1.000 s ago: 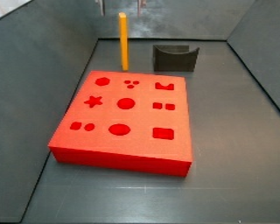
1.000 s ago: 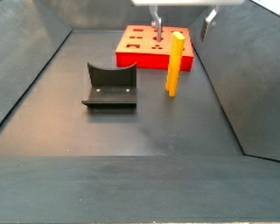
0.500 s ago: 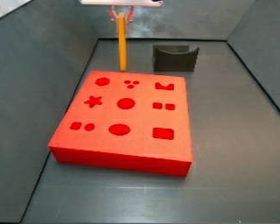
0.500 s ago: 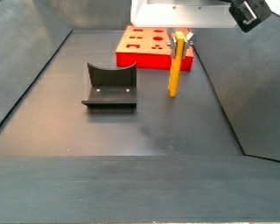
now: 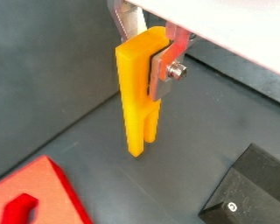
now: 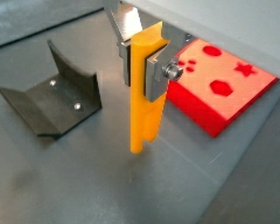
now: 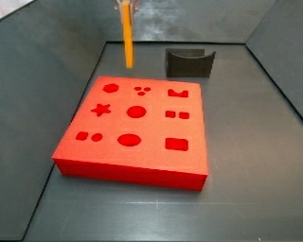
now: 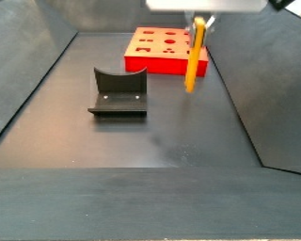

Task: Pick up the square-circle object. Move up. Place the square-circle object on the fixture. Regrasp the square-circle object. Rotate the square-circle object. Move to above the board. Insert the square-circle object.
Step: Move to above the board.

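Your square-circle object (image 6: pixel 146 101) hangs upright, clear of the floor, with its lower end free in both wrist views. The gripper (image 5: pixel 149 48) is clamped on its upper part, silver fingers (image 6: pixel 156 72) pressed flat against opposite faces, so the long peg hangs plumb and its lower length stays free, which I judge suits resting it on the fixture. In a side view the peg (image 8: pixel 192 58) sits near the board (image 8: pixel 166 49) and well apart from the fixture (image 8: pixel 118 92). You appear to be in the move-up step; the fixture's curved notch (image 7: pixel 188 62) faces upward, ready to cradle the bar for regrasping.
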Tool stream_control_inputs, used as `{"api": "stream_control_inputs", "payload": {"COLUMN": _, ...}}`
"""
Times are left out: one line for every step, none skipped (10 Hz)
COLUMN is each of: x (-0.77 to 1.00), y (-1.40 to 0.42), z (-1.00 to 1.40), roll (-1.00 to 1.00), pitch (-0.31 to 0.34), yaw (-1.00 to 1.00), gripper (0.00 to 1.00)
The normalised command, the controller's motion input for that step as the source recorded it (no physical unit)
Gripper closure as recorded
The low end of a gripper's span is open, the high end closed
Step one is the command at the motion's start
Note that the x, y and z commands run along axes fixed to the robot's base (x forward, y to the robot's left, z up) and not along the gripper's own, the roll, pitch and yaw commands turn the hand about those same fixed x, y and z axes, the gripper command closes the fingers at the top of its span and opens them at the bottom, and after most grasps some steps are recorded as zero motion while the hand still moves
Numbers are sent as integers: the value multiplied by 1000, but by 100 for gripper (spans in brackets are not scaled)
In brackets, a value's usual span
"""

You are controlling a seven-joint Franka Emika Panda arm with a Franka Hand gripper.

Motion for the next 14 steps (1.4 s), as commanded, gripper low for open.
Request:
{"api": "stream_control_inputs", "payload": {"x": -151, "y": -97, "z": 1000, "roll": -202, "pitch": -13, "yaw": -29, "gripper": 100}}
{"api": "stream_control_inputs", "payload": {"x": -145, "y": -89, "z": 1000, "roll": -152, "pitch": -18, "yaw": -17, "gripper": 100}}
{"api": "stream_control_inputs", "payload": {"x": -141, "y": -85, "z": 1000, "roll": -133, "pitch": -20, "yaw": -14, "gripper": 100}}
{"api": "stream_control_inputs", "payload": {"x": -133, "y": -78, "z": 1000, "roll": -138, "pitch": -22, "yaw": -17, "gripper": 100}}
{"api": "stream_control_inputs", "payload": {"x": -129, "y": -71, "z": 1000, "roll": -136, "pitch": -20, "yaw": -17, "gripper": 100}}
{"api": "stream_control_inputs", "payload": {"x": -115, "y": -62, "z": 1000, "roll": -124, "pitch": -10, "yaw": -17, "gripper": 100}}
{"api": "stream_control_inputs", "payload": {"x": -95, "y": -58, "z": 1000, "roll": -131, "pitch": 3, "yaw": -18, "gripper": 100}}
{"api": "stream_control_inputs", "payload": {"x": -77, "y": -47, "z": 950, "roll": -136, "pitch": 13, "yaw": -20, "gripper": 100}}
{"api": "stream_control_inputs", "payload": {"x": -57, "y": -36, "z": 839, "roll": -137, "pitch": 17, "yaw": -21, "gripper": 100}}
{"api": "stream_control_inputs", "payload": {"x": -22, "y": -6, "z": 567, "roll": -134, "pitch": 30, "yaw": -25, "gripper": 100}}
{"api": "stream_control_inputs", "payload": {"x": -11, "y": 3, "z": 460, "roll": -136, "pitch": 34, "yaw": -25, "gripper": 100}}
{"api": "stream_control_inputs", "payload": {"x": -2, "y": 10, "z": 243, "roll": -140, "pitch": 43, "yaw": -25, "gripper": 100}}
{"api": "stream_control_inputs", "payload": {"x": 350, "y": -1000, "z": 189, "roll": 301, "pitch": 299, "yaw": -135, "gripper": 100}}
{"api": "stream_control_inputs", "payload": {"x": 358, "y": -1000, "z": 171, "roll": 335, "pitch": 290, "yaw": -105, "gripper": 100}}
